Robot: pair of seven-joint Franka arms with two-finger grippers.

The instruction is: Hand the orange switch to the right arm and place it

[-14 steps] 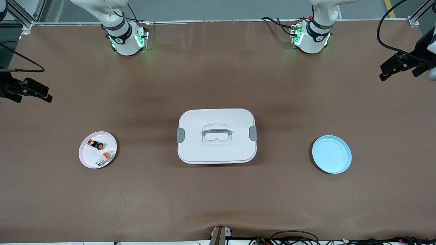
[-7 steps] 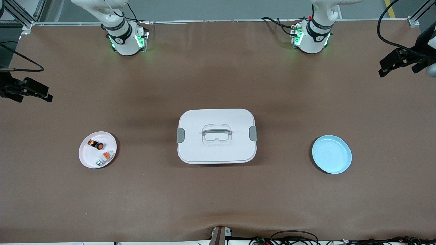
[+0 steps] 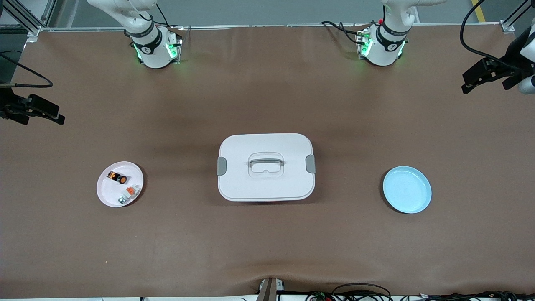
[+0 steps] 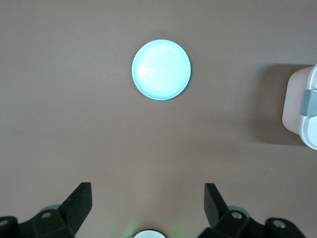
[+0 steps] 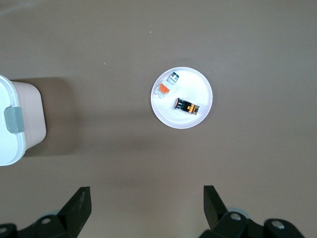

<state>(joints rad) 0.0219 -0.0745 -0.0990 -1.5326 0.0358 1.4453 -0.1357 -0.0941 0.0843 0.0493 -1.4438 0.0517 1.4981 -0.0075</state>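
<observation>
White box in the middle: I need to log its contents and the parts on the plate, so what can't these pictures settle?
- White box: closed lid hides the inside in the front view; both wrist views cut it off.
- Orange switch and small white piece on the white plate: markings too small.

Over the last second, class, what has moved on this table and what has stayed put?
Only the left gripper moved, drifting up and slightly inward at the table's edge, jaws open. The right gripper hardly shifted. The orange switch, white plate, lidded box and blue plate stayed put.
</observation>
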